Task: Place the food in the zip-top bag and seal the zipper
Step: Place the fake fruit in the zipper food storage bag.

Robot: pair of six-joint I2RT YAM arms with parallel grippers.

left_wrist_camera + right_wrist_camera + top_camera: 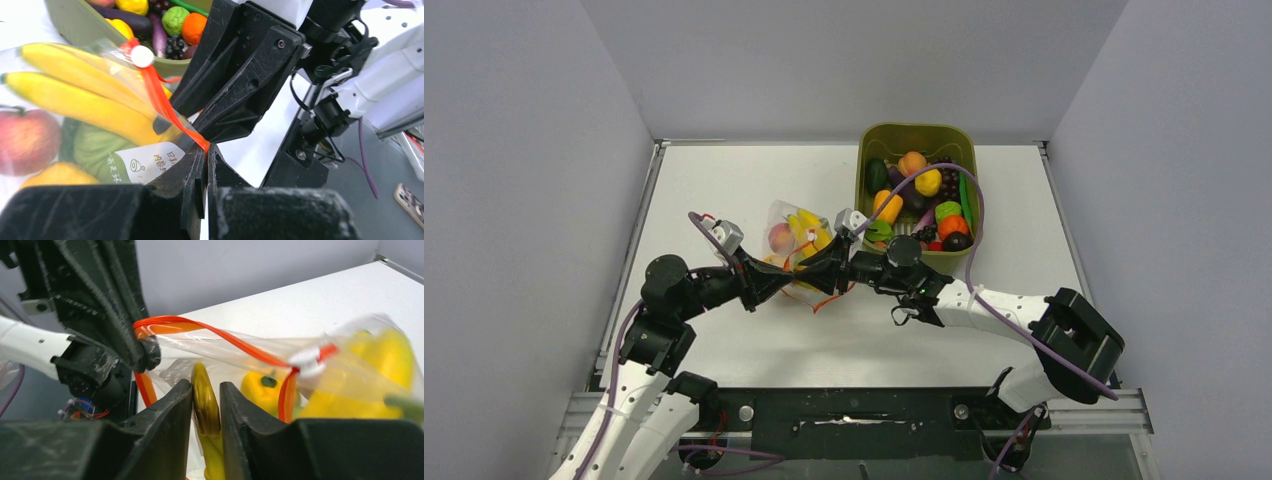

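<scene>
The clear zip-top bag (796, 245) is held up over mid-table between both arms, its mouth agape. My left gripper (206, 147) is shut on the red-orange zipper (160, 95) at the mouth's corner, near the white slider (142, 56). Through the plastic I see yellow bananas (75, 100), a pink-red fruit (25, 142) and a green cabbage (95, 145). My right gripper (206, 385) holds the dark stem end of a yellow banana (206, 407) between its jaws, just under the zipper (235, 342). A yellow pepper (265, 387) lies inside, beyond it.
The olive-green tub (871, 135) stands at the back right of the white table, holding several more toy fruits and vegetables. Both arms meet nose to nose at the bag. Grey walls close in the table on three sides.
</scene>
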